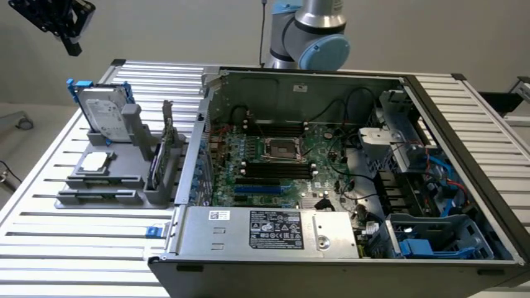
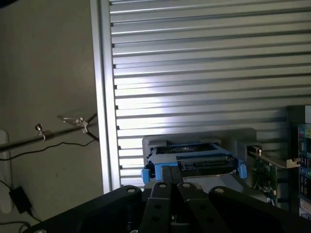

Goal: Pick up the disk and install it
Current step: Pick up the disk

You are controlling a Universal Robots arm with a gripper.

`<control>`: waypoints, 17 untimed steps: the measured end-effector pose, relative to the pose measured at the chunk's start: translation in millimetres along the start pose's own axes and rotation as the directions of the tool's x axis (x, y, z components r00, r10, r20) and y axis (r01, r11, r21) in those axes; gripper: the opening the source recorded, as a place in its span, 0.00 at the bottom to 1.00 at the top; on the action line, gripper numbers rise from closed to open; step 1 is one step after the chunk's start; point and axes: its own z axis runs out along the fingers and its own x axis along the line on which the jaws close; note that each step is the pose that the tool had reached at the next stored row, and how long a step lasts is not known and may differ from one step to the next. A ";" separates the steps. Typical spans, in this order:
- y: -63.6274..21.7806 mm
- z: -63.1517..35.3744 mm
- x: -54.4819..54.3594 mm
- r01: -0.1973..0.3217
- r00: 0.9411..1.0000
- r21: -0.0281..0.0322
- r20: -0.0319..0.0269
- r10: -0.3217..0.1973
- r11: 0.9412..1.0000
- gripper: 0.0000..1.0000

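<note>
The disk [image 1: 106, 112] is a silver-grey drive with a white label in a bright blue carrier bracket. It stands upright in a grey holder [image 1: 116, 180] on the exterior view's left side of the slatted table. My black gripper [image 1: 73, 45] hangs high above the table's far left corner, well clear of the disk. In the wrist view the disk [image 2: 194, 158] lies beyond my gripper [image 2: 171, 180]. The two fingers [image 2: 160, 194] are pressed together with nothing between them.
An open computer case [image 1: 414, 87] takes up the table's middle and right, with the motherboard, a silver power supply box [image 1: 273, 230] and a blue drive cage [image 1: 439, 239] inside. The grey holder also carries a small square chip [image 1: 94, 162] and an upright card [image 1: 166, 149].
</note>
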 end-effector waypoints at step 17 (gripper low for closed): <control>-0.1 3.8 -0.1 0.237 0.972 0.016 -0.008 -0.237 0.971 0.11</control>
